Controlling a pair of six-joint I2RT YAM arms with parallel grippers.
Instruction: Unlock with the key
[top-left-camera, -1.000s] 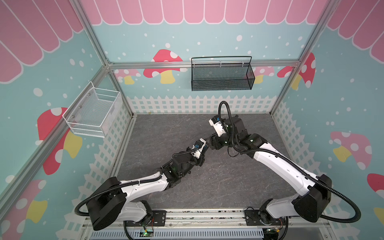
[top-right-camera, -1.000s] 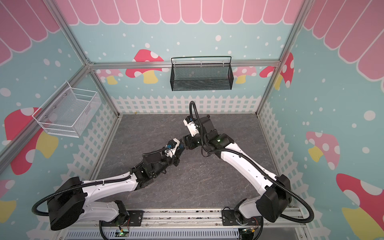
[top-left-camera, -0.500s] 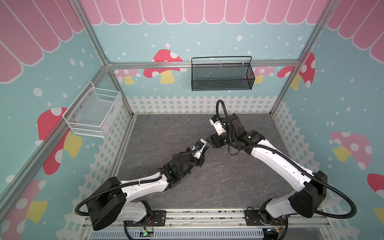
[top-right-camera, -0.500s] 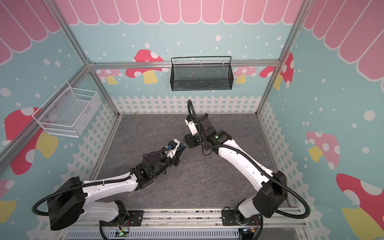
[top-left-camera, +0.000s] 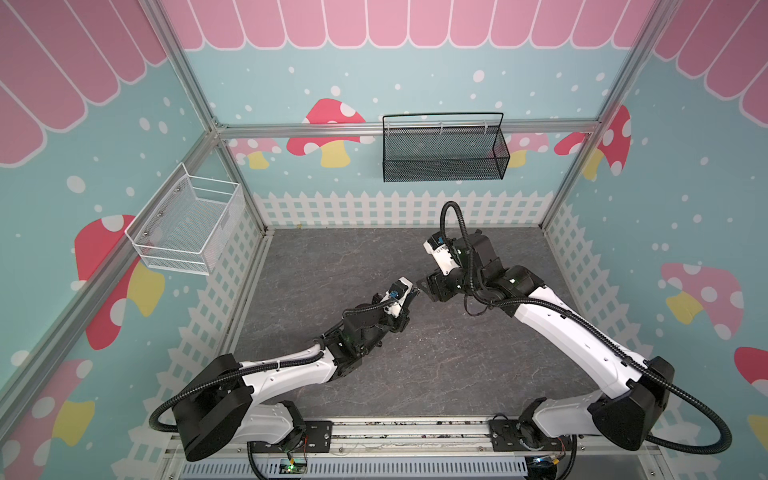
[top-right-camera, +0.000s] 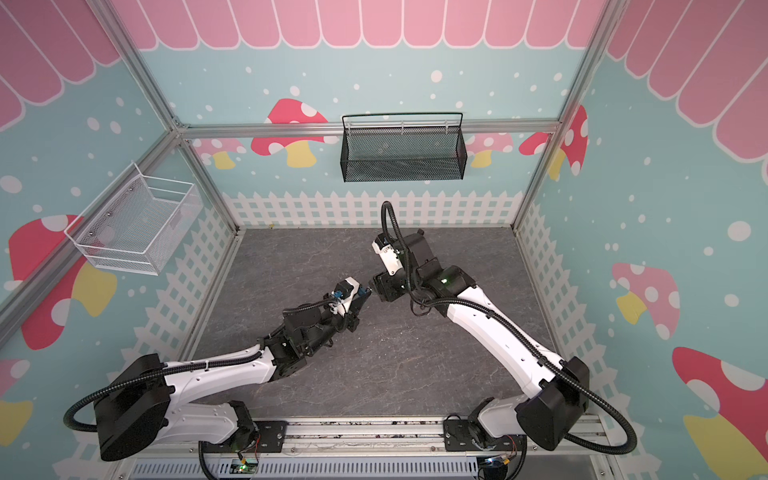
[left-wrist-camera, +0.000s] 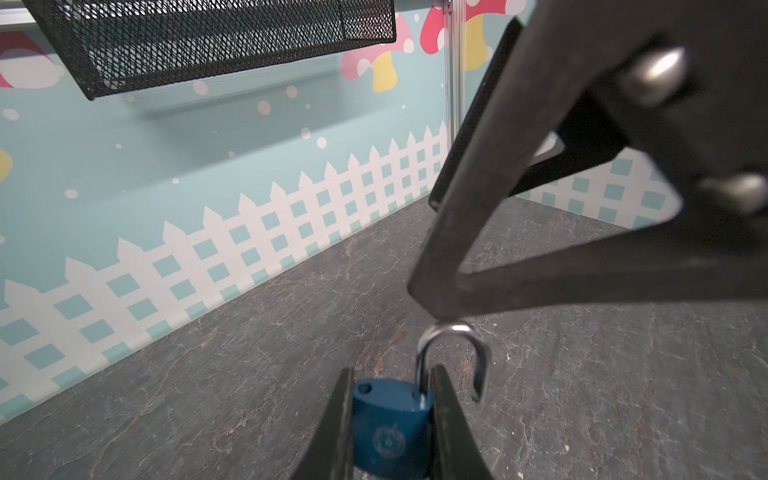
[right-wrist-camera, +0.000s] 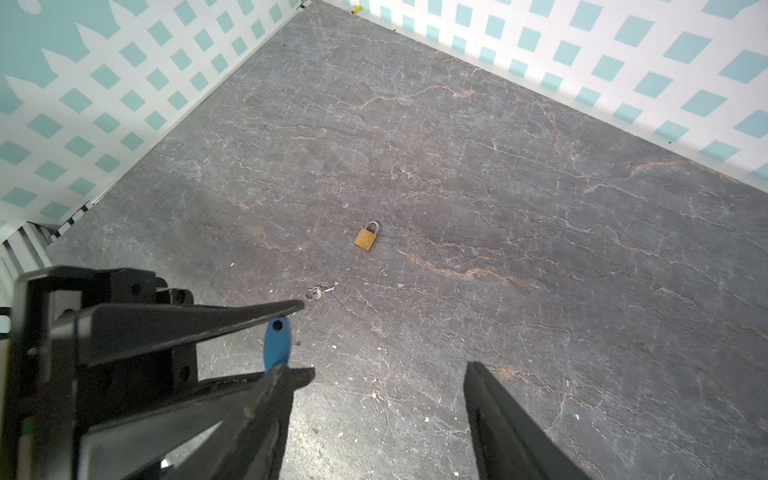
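— On the grey stone-patterned mat (right-wrist-camera: 498, 208), is that where the tiny slim grey metal key (right-wrist-camera: 319, 292) lies?

— Yes, flat, with a small ring on one end. It is near the small brass-coloured padlock (right-wrist-camera: 366, 237) but apart from it, and no gripper touches it.

— Which arm should go for it?

— I think the right one. The right gripper (right-wrist-camera: 384, 368) has its jaws spread wide with nothing between them, and the key is ahead of them and lower. The left gripper (left-wrist-camera: 391, 376) is busy. Its jaws pinch the body of the small blue padlock (left-wrist-camera: 390, 428), which seems lifted off the mat. The silver shackle (left-wrist-camera: 453, 332) is swung out with one leg free.

— And the key's long axis?

— It runs nearly along the line from one right fingertip to the other. So in my judgement the wrist must turn before going down, to close across the thin key and not along it. In both top views the key is too small to find.
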